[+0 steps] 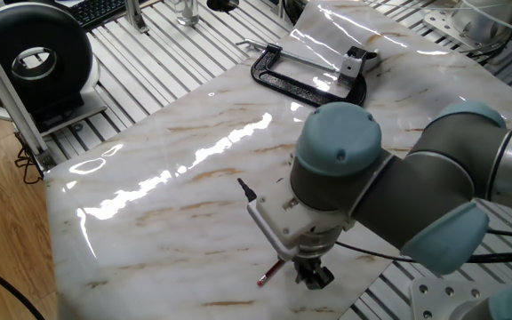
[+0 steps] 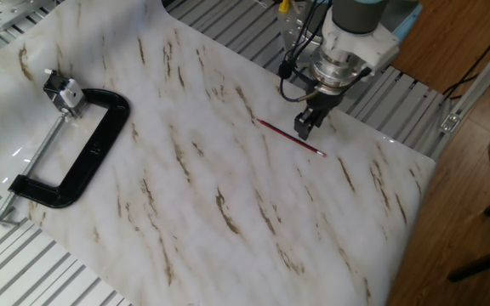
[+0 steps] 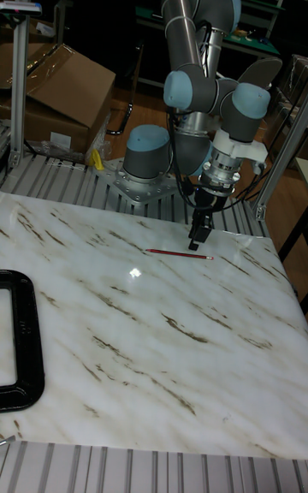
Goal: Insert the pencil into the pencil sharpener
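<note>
We see the pencil (image 2: 289, 137) lying flat on the marble table (image 2: 194, 195), close to the corner nearest the robot's base and not far from the table's edge there. It is thin, straight and dark red. In the tall fixed view its long axis runs almost parallel to the far edge of the table, with the small pale end (image 3: 210, 258) pointing toward the right-hand side edge and the other end toward the middle of the slab. In the other fixed view the same pencil lies on a diagonal, the pale end (image 2: 322, 154) toward the corner and the dark end toward the table's centre.

The gripper (image 2: 305, 127) hangs just beside the pencil's middle, on the side of the table's near-base edge. Its black fingers (image 3: 196, 239) point down at the marble and look drawn close together with nothing between them; we cannot tell for certain whether they touch the table. In the one fixed view the arm's grey wrist hides most of the pencil, and only the pale-ended part (image 1: 268, 273) shows beyond the gripper (image 1: 315, 275).

A black C-clamp (image 2: 79, 153) lies flat near the opposite end of the table, well apart from the pencil.
</note>
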